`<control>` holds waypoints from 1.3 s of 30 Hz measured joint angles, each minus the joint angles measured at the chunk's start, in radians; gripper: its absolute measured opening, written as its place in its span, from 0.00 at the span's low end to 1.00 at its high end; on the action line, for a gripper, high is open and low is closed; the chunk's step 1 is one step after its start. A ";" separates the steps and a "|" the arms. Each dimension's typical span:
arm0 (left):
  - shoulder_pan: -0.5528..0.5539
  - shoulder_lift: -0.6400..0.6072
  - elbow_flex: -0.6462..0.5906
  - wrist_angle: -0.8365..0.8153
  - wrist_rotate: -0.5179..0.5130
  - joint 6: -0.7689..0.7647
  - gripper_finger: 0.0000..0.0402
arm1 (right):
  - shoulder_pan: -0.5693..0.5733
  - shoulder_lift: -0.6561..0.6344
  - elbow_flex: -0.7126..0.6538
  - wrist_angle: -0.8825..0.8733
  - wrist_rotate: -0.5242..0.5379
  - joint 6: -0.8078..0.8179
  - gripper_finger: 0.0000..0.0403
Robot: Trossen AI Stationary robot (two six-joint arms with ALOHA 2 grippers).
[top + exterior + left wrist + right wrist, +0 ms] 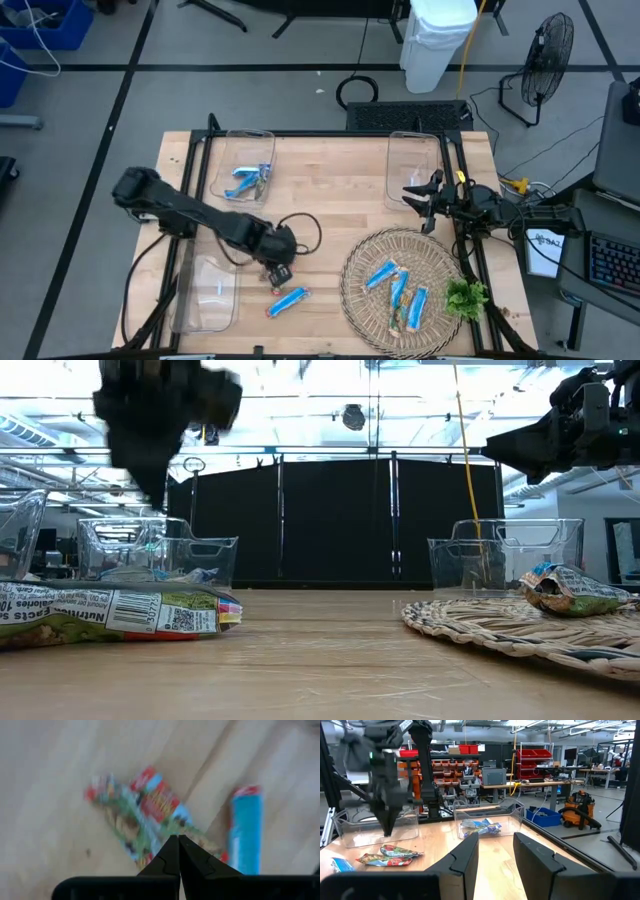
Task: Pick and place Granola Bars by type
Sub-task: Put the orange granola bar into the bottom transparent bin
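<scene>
A multicoloured granola bar [145,815] lies flat on the wooden table, with a blue bar [246,827] beside it. My left gripper [178,845] is shut and hangs just above the multicoloured bar [280,274], clear of it, as the right wrist view [387,832] shows. Several blue bars [400,290] lie on the woven tray [360,250], and a multicoloured one [570,588] lies there too. More blue bars [245,180] lie in the far-left clear bin. My right gripper [495,852] is open and empty, raised at the table's far right [425,200].
A clear bin [415,165] stands at the far right and another clear bin [205,290] at the near left. A green leafy sprig [465,297] lies at the tray's right rim. Bare wood lies in the middle of the table.
</scene>
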 joint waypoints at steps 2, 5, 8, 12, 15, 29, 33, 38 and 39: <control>0.004 0.046 0.002 -0.009 0.045 -0.060 0.03 | 0.000 0.000 0.000 0.000 0.000 0.000 0.28; 0.007 0.093 0.003 -0.010 0.060 -0.094 0.08 | 0.000 0.000 0.000 0.000 0.000 0.001 0.28; 0.007 0.123 0.003 -0.035 0.059 -0.119 0.13 | 0.000 0.000 0.000 0.000 0.000 0.001 0.28; 0.007 0.152 0.003 -0.059 0.022 -0.169 0.23 | 0.000 0.000 0.000 0.000 -0.001 0.001 0.28; 0.008 0.168 0.003 -0.062 0.011 -0.186 0.31 | 0.000 0.000 0.000 0.000 -0.001 0.002 0.28; 0.007 0.182 -0.026 -0.043 -0.053 -0.239 0.44 | 0.000 0.000 0.000 -0.001 -0.002 0.028 0.28; 0.008 0.182 -0.057 -0.037 -0.051 -0.283 0.44 | 0.000 0.000 0.000 -0.003 -0.004 0.028 0.28; 0.008 0.182 -0.066 -0.037 -0.050 -0.293 0.44 | 0.000 0.000 0.000 -0.004 -0.004 0.028 0.28; 0.008 0.182 -0.066 -0.037 -0.050 -0.293 0.43 | 0.000 0.000 0.000 -0.003 -0.004 0.028 0.28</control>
